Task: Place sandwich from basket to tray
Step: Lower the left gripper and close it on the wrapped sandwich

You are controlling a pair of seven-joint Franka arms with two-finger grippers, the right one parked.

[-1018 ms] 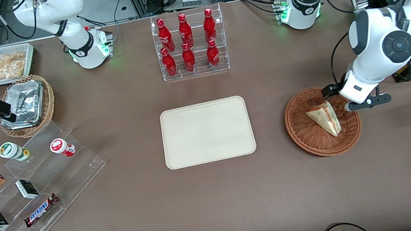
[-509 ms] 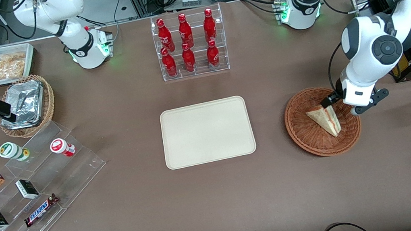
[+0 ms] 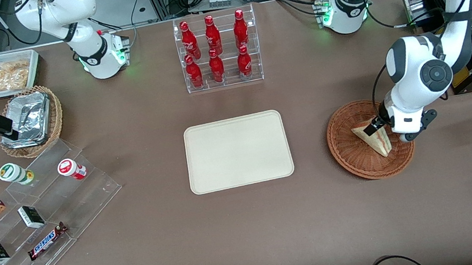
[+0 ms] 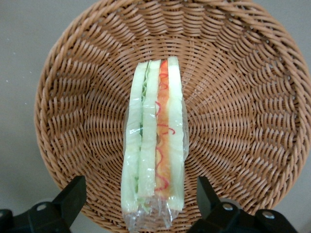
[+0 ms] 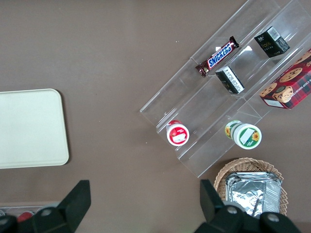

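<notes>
Woven basket (image 4: 252,97), wedge sandwich (image 4: 155,145), tool (image 4: 141,201) above

Left arm bent low, gripper (image 4: 141,204) jaws apart

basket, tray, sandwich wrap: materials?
Basket: woven wicker, matte, visible coils.
Tray: likely plastic, smooth matte cream.
Sandwich: soft bread in glossy clear film, crinkled at one end.
Gripper, open, is above it.

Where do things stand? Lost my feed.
Gripper open, fingers above wrapped triangular sandwich in reddish-brown wicker basket. Cream rectangular tray waiting. Nothing blocking.
</notes>
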